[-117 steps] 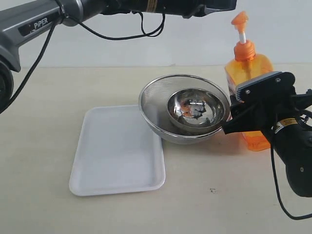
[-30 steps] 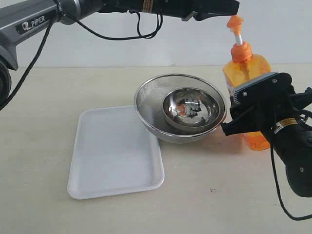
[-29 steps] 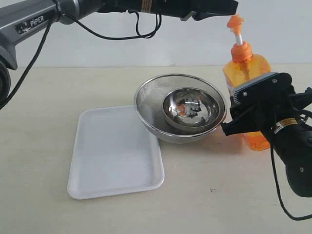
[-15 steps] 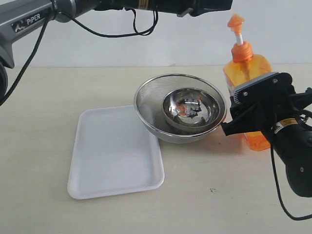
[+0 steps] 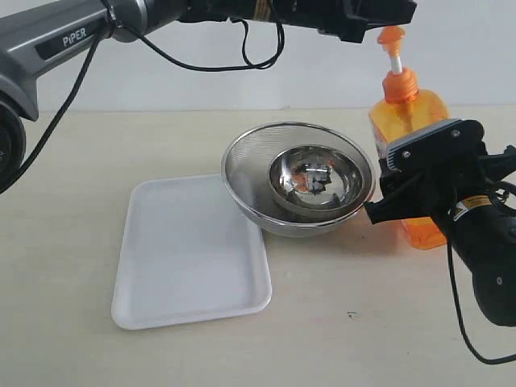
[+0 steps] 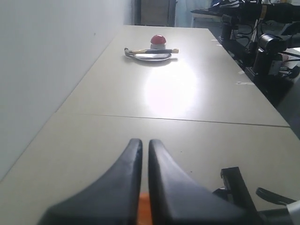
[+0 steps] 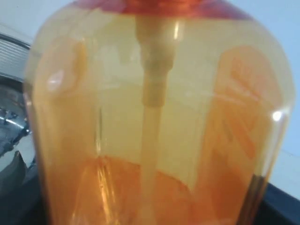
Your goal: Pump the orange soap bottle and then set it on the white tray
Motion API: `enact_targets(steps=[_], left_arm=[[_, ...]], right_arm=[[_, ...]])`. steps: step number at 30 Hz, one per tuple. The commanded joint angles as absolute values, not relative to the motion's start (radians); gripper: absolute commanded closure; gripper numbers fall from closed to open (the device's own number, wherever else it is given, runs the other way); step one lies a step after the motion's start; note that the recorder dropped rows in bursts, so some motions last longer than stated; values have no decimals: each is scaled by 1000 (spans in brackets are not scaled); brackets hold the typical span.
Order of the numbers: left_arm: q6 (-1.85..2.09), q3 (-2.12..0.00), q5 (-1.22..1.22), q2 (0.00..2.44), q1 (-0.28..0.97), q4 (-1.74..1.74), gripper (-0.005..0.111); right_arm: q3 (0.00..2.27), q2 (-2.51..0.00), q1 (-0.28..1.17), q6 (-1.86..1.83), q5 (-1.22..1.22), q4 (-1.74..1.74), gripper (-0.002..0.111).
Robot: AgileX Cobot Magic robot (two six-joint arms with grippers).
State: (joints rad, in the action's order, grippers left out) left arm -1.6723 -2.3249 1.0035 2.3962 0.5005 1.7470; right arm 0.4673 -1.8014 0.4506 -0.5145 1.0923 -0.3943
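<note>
The orange soap bottle (image 5: 405,121) stands upright at the right of the table, its pump head (image 5: 393,35) raised on the white stem. My right gripper (image 5: 413,187) is shut on the bottle's lower body; in the right wrist view the clear orange bottle (image 7: 154,117) fills the frame. Reaching across from the left, my left gripper (image 5: 393,14) hovers just over the pump head, shut. In the left wrist view its dark fingers (image 6: 123,187) nearly touch, with an orange sliver of the pump head (image 6: 144,210) below them. The white tray (image 5: 189,250) lies empty at the left.
A steel mesh bowl (image 5: 250,173) with a smaller steel bowl (image 5: 314,179) inside sits between tray and bottle, overlapping the tray's far right corner and close to my right gripper. The left arm (image 5: 72,32) spans the top of the scene.
My left gripper shifted a little to the right over the pump head. Bottle, right gripper, bowls and tray have stayed put over the last second.
</note>
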Motion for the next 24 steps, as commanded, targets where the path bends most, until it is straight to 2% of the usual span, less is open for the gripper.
enact_targets(steps=[1, 12, 17, 19, 24], left_arm=[[-1682, -2328, 990, 2398, 510, 1744, 102], [-1673, -2326, 998, 2416, 499, 1744, 102], [-1880, -2328, 1097, 2394, 450, 1744, 102], [-1960, -2328, 1209, 2354, 411, 1744, 102], [-2101, -2301, 1221, 2227, 354, 1744, 102]], right_arm=[[473, -1787, 449, -513, 1149, -379, 108], [473, -1787, 449, -513, 1153, -379, 108], [473, -1787, 449, -513, 1167, -376, 108], [473, -1787, 449, -513, 1169, -376, 108], [473, -1787, 449, -513, 1163, -378, 108]])
